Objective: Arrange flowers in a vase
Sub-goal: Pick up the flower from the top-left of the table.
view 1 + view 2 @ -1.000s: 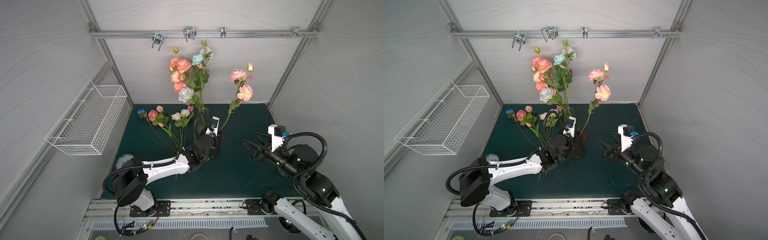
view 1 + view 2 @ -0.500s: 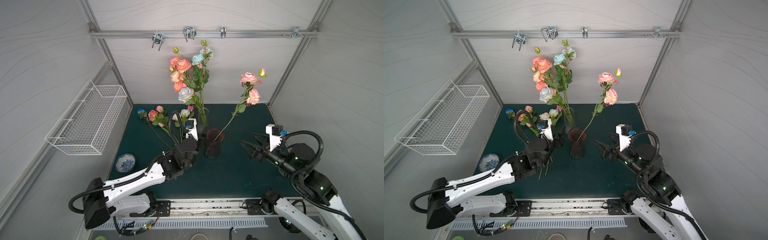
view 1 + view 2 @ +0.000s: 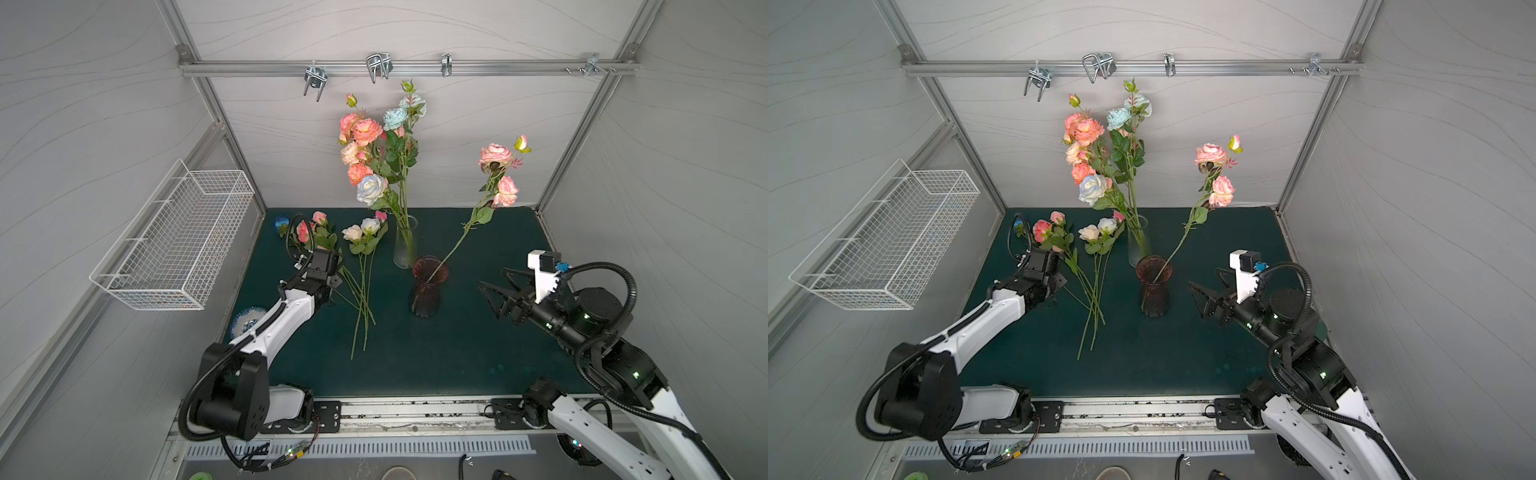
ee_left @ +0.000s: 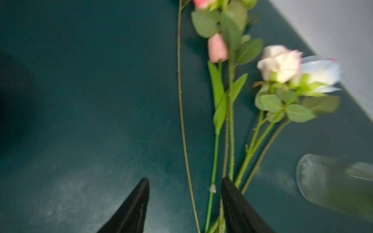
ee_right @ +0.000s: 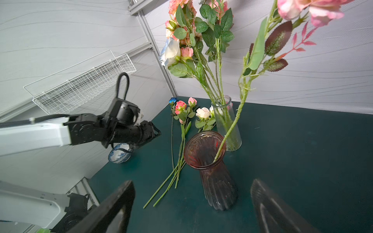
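A dark ribbed vase (image 3: 430,286) (image 3: 1154,286) (image 5: 212,167) stands mid-mat and holds one pink flower stem (image 3: 494,174) (image 5: 242,96) that leans to the right. Loose flowers (image 3: 361,266) (image 3: 1096,270) (image 4: 230,113) lie on the mat left of the vase, with a deep blue rose (image 3: 281,222) at the far left. My left gripper (image 3: 334,280) (image 4: 184,181) hovers over their stems; it is open and holds nothing. To the right of the vase, my right gripper (image 3: 492,278) (image 5: 191,183) faces it, wide open and empty.
A clear glass vase (image 3: 405,245) (image 5: 228,125) with several tall flowers stands just behind the dark one. A white wire basket (image 3: 174,245) hangs on the left wall. A blue-and-white bowl (image 3: 249,320) sits at the mat's left edge. Metal hooks (image 3: 378,66) hang from the back rail.
My left arm drew back from the dark vase to the left, over the loose flowers, leaving the pink stem in the vase. The stem tipped rightward. The right arm barely moved.
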Robot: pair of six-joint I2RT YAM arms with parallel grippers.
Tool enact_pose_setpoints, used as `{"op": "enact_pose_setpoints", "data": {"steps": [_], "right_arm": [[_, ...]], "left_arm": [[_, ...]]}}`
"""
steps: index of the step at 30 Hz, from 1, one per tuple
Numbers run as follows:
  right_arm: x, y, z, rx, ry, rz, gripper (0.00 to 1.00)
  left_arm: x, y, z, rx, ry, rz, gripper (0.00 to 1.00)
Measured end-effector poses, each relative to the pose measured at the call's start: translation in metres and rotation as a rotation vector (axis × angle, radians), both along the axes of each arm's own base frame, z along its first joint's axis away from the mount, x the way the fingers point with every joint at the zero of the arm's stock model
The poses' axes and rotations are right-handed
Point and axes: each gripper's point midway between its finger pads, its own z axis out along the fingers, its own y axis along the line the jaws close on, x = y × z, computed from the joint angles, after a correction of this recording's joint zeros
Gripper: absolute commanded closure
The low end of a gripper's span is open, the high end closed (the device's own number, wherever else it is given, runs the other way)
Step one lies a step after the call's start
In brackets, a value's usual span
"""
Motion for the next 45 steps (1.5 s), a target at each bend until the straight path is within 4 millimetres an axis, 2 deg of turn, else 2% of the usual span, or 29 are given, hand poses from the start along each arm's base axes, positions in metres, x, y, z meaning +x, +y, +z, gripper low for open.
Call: {"op": "enact_pose_setpoints", "data": {"steps": [3, 8, 11, 17, 20, 26, 31, 34, 36, 37, 39, 42, 45], "right_arm": [[0.0, 0.0, 0.0, 0.003, 0.001, -0.001, 0.08], [-0.003, -0.003, 0.004, 0.012, -0.012, -0.004, 0.08], [-0.003, -0.004, 0.005, 0.014, -0.015, -0.008, 0.08], [-0.001, -0.006, 0.004, 0.01, -0.015, -0.023, 0.08], [0.001, -0.005, 0.002, 0.005, -0.008, -0.025, 0.08], [0.005, -0.002, -0.002, -0.008, 0.007, -0.027, 0.08], [0.006, -0.002, -0.003, -0.012, 0.005, -0.03, 0.08], [0.006, -0.003, -0.003, -0.015, 0.004, -0.033, 0.08], [0.007, -0.002, -0.004, -0.017, 0.005, -0.033, 0.08], [0.007, -0.002, -0.004, -0.018, 0.006, -0.034, 0.08], [0.007, -0.003, -0.004, -0.018, 0.006, -0.035, 0.08], [0.007, -0.003, -0.004, -0.018, 0.005, -0.038, 0.08], [0.007, -0.003, -0.003, -0.017, 0.004, -0.04, 0.08]], "left_arm": [[0.027, 0.015, -0.006, 0.016, 0.074, 0.052, 0.43], [0.084, 0.047, 0.008, 0.094, 0.091, 0.115, 0.43], [0.105, 0.065, -0.004, 0.129, 0.129, 0.129, 0.41], [0.099, 0.09, -0.066, 0.097, 0.279, 0.14, 0.37], [0.099, 0.095, -0.084, 0.083, 0.319, 0.135, 0.37], [0.125, 0.095, -0.076, 0.069, 0.284, 0.132, 0.35], [0.127, 0.096, -0.079, 0.055, 0.269, 0.139, 0.31], [0.125, 0.097, -0.084, 0.043, 0.278, 0.144, 0.39], [0.126, 0.097, -0.084, 0.033, 0.305, 0.15, 0.48], [0.132, 0.098, -0.083, 0.029, 0.311, 0.153, 0.54], [0.143, 0.1, -0.084, 0.028, 0.305, 0.159, 0.59], [0.139, 0.101, -0.084, 0.025, 0.326, 0.171, 0.69], [0.135, 0.101, -0.085, 0.024, 0.355, 0.178, 0.88]]}}
